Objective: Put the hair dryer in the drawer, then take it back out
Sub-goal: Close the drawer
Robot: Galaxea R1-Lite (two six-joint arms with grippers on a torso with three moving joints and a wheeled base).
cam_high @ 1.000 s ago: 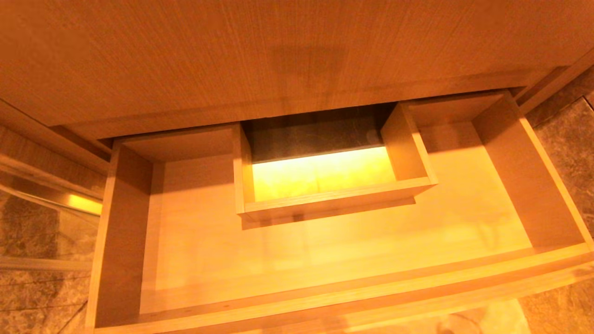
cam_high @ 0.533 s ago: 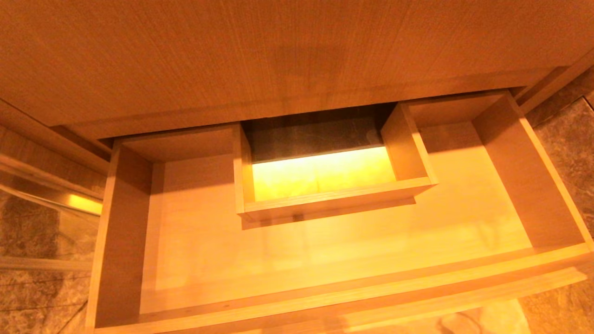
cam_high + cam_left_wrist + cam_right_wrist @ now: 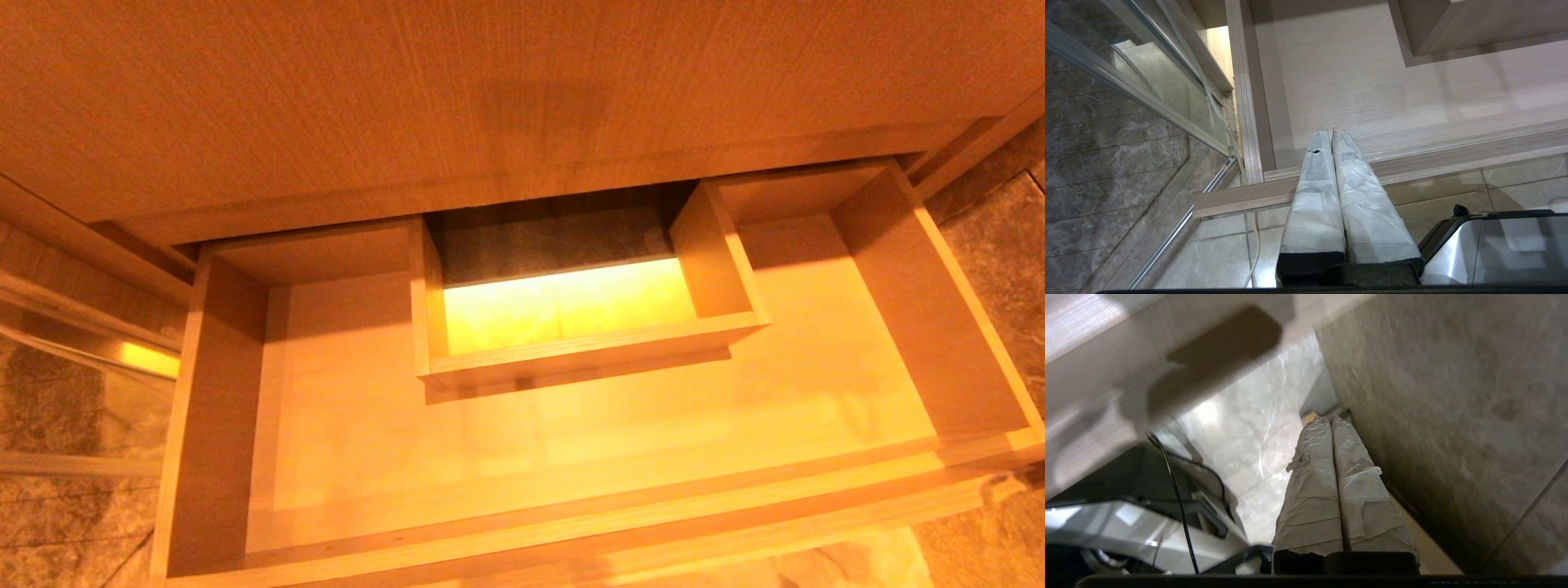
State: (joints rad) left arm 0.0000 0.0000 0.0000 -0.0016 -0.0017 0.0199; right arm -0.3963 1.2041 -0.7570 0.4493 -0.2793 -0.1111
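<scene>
Both my claws are pressed together, empty: right gripper [image 3: 1331, 420] beside the drawer [image 3: 571, 457] front's dark shadow [image 3: 1216, 347], left gripper [image 3: 1330, 132] over its near-left corner.

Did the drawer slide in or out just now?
No. The drawer sits the same against the panel above it.

drawer [image 3: 1355, 81]: pale wood grain; shadow [image 3: 1224, 339]: dark brown | floor [image 3: 1229, 253]: glossy beige tile | fingers [image 3: 1314, 196]: white wrap
</scene>
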